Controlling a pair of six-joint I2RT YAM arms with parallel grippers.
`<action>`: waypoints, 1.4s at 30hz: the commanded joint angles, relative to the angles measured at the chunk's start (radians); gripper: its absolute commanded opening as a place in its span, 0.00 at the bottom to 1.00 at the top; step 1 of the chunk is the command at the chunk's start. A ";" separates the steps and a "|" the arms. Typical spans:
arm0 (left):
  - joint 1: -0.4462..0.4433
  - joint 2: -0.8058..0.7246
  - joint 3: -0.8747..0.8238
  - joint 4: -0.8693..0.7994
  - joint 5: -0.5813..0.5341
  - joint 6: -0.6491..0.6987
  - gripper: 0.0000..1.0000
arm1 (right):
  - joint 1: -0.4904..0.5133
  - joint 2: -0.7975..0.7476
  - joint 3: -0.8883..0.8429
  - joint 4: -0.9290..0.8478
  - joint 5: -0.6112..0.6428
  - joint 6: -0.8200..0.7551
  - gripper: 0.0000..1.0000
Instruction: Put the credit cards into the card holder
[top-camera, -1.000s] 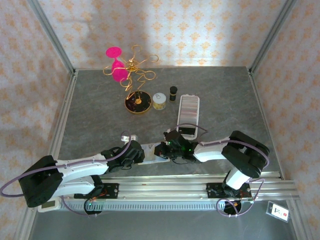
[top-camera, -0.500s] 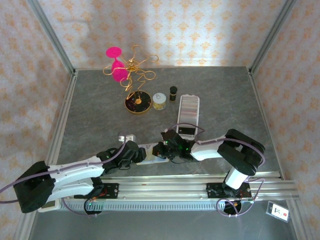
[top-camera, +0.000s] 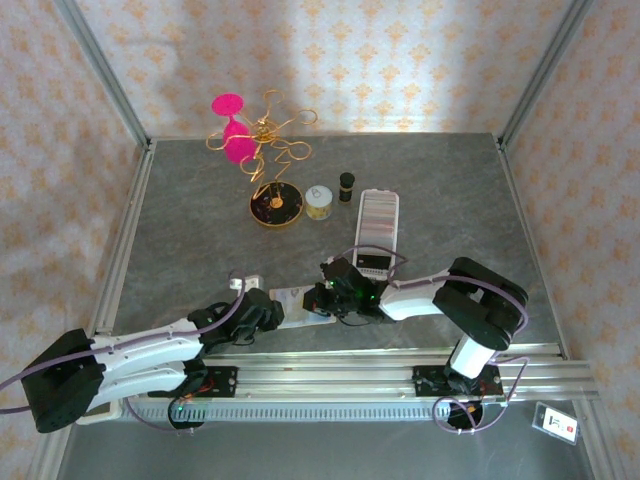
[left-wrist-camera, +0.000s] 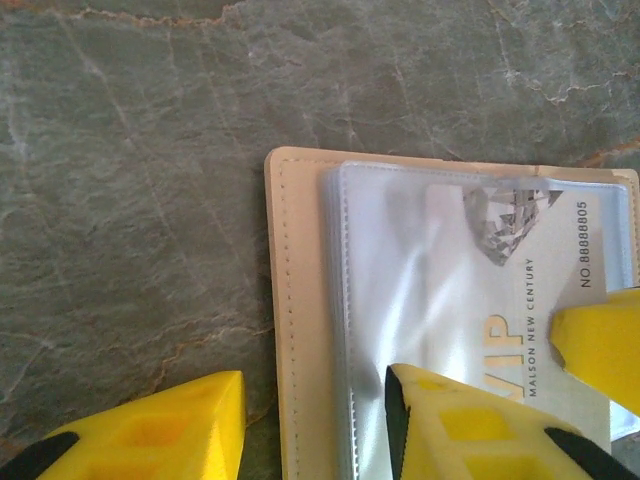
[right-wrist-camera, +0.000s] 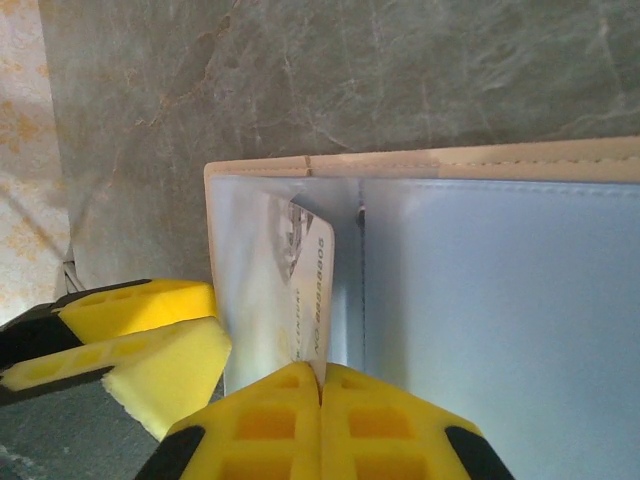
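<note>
Left gripper (left-wrist-camera: 312, 385) partly open, straddling one edge of the open beige card holder (left-wrist-camera: 300, 300) on the grey table (left-wrist-camera: 130, 200), near its front. Right gripper (right-wrist-camera: 321, 395) pinches a whitish credit card (right-wrist-camera: 305, 290) partly tucked into the holder's clear sleeve.

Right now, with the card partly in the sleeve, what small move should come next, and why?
Probably the right gripper should push the credit card slightly deeper: it is shut on the card, whose end sticks out of the sleeve of the card holder, while one finger of the open left gripper lies over the holder.
</note>
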 joint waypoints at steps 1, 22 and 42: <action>0.000 0.013 -0.042 0.087 0.084 -0.006 0.40 | 0.009 0.033 0.021 -0.033 0.012 -0.018 0.02; 0.014 -0.089 -0.136 0.243 0.134 -0.070 0.37 | 0.022 0.024 0.124 -0.239 0.107 -0.103 0.35; 0.059 -0.079 -0.175 0.317 0.154 -0.103 0.36 | 0.022 0.078 0.152 -0.256 0.127 -0.131 0.04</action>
